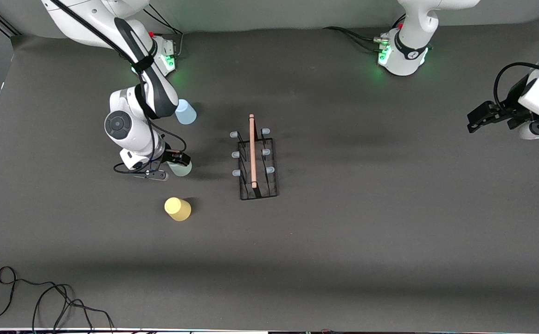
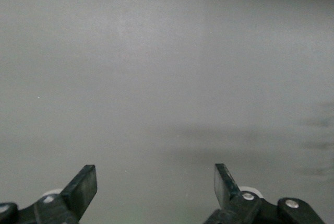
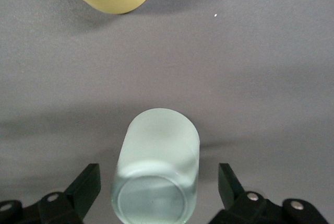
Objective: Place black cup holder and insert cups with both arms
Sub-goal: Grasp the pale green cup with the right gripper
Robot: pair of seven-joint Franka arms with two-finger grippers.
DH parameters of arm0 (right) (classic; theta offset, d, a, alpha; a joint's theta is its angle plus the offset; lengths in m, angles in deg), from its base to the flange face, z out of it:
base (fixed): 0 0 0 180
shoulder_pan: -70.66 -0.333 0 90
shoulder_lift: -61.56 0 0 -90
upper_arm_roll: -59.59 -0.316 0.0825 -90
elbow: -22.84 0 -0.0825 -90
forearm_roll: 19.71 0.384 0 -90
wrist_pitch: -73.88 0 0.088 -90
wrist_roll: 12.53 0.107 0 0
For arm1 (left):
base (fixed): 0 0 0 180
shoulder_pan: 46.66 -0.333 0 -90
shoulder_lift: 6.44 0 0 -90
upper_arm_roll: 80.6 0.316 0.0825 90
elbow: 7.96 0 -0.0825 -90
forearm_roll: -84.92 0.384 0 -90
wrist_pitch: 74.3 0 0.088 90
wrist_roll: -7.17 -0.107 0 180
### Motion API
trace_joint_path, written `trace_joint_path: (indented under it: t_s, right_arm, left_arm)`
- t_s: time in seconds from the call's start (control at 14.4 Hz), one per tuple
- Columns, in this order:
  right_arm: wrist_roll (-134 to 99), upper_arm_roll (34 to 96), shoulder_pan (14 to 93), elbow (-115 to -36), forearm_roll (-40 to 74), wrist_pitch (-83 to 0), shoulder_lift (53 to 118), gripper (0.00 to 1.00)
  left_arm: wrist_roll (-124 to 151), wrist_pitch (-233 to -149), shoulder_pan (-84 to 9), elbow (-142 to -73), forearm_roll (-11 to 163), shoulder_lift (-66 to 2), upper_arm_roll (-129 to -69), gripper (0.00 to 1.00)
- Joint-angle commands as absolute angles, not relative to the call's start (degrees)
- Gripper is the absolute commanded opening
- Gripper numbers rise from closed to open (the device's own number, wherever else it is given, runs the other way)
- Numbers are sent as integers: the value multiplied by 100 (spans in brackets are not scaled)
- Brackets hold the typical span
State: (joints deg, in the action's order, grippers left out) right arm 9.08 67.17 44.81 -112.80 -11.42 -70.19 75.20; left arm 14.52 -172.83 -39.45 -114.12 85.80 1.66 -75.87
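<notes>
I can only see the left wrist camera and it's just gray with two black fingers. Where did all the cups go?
Observer: They stand toward the right arm's end of the table. The pale green cup sits upside down between the open fingers of the right gripper, not squeezed.
Operator: Is the yellow one there too?
Observer: Yes, the yellow cup stands nearer the front camera than the green one, by itself.
Operator: And the blue one?
Observer: The light blue cup is farther from the front camera, beside the right arm.
Operator: Are any cups on the rack?
Observer: No. The black cup holder stands mid-table with bare prongs. Your left gripper is open, up off the table at its own end.
</notes>
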Motion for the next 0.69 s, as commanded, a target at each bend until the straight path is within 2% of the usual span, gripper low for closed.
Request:
trace_joint_path:
  t_s: [0.0,0.07,0.14,0.21,0.62]
  right_arm:
    - [988,6768,4341,-11313,-1048,-7114,7527,66]
    - [988,6768,4341,-11313,-1048,-7114,7509,28]
    - [997,6768,4341,-11313,-1048,-7079,7457,5]
    - [988,6768,4341,-11304,-1048,-7036,7361,0]
    - [1486,6794,4341,-11208,-1022,-5806,6175,0]
  left_arm:
    - [1393,-17274,-3937,-11475,8518,226,-7568,100]
    - [1394,-17300,-3937,-11475,8518,226,-7568,100]
    - [1394,-17361,-3954,-11475,8518,217,-7568,100]
    - [1394,-17397,-3955,-11475,8518,191,-7568,100]
    - [1402,-17414,-3955,-11448,8527,156,-7568,100]
